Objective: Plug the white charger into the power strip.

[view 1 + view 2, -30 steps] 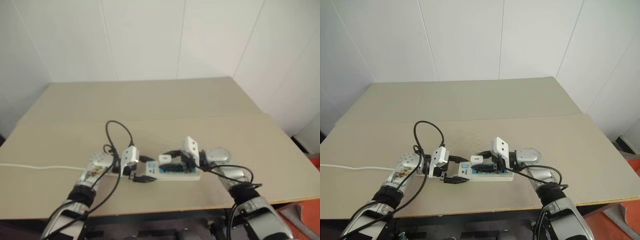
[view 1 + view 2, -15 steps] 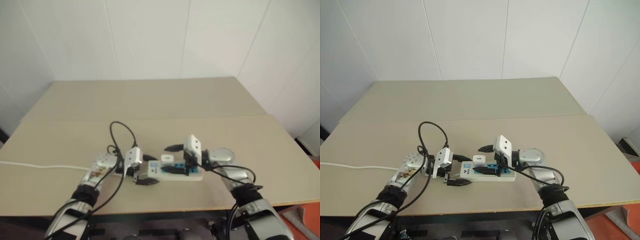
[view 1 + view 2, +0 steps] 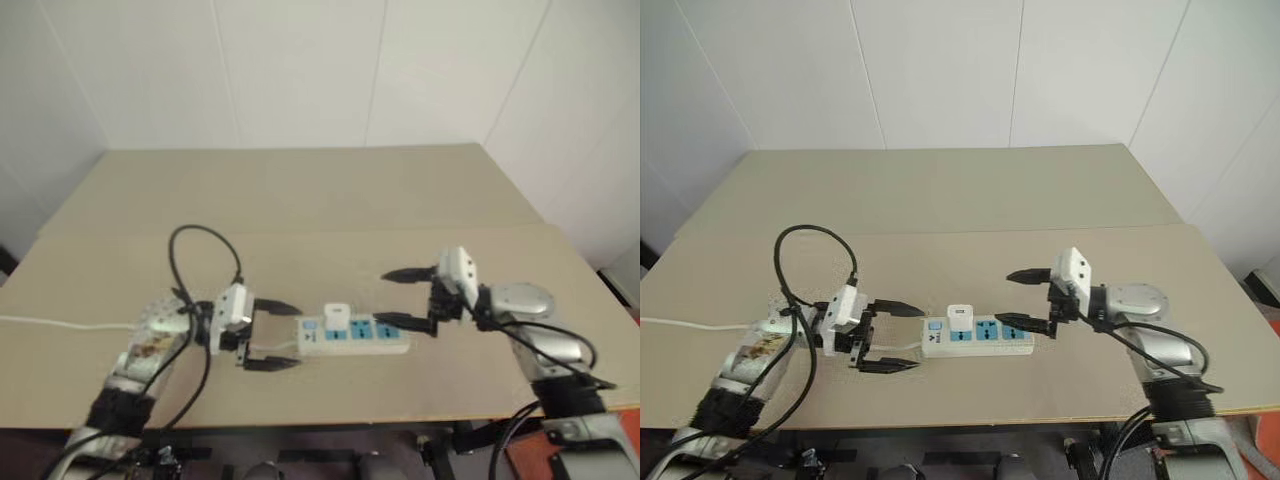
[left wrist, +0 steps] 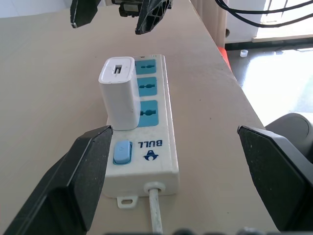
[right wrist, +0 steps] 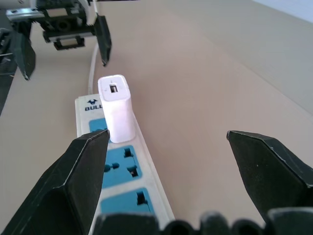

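A beige counter [image 3: 940,195] carries the white power strip [image 3: 978,338], which lies flat near the counter's front edge, parallel to it, with its cord [image 3: 685,325] running off toward the left edge. The left tool [image 3: 890,337] hangs just off the strip's switch end and the right tool [image 3: 1028,298] just off the opposite end, each with its black fingers spread wide, gripping nothing and touching neither the strip nor the charger. The white charger [image 4: 120,93] stands upright in the blue socket nearest the switch, its USB port facing up.
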